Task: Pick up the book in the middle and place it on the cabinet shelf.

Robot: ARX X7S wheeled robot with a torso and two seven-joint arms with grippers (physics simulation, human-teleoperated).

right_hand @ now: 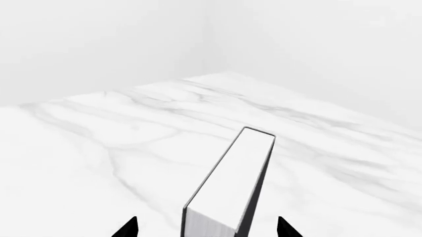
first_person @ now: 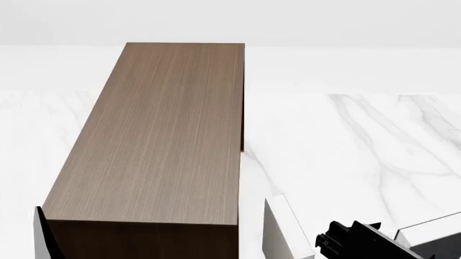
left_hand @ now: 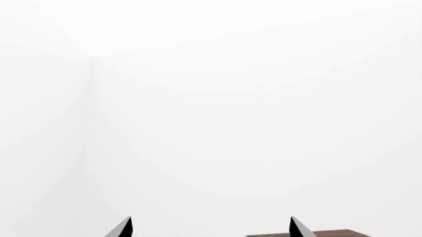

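Through my left wrist view I saw almost nothing but blank white walls, meeting in a faint corner. My left jaws stood spread, only their two dark tips showing, nothing between them. Beyond one tip lay a sliver of the cabinet shelf, its brown top.

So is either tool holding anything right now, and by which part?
Cannot tell for the right tool: the book stands between its fingertips, contact hidden. The left tool holds nothing.
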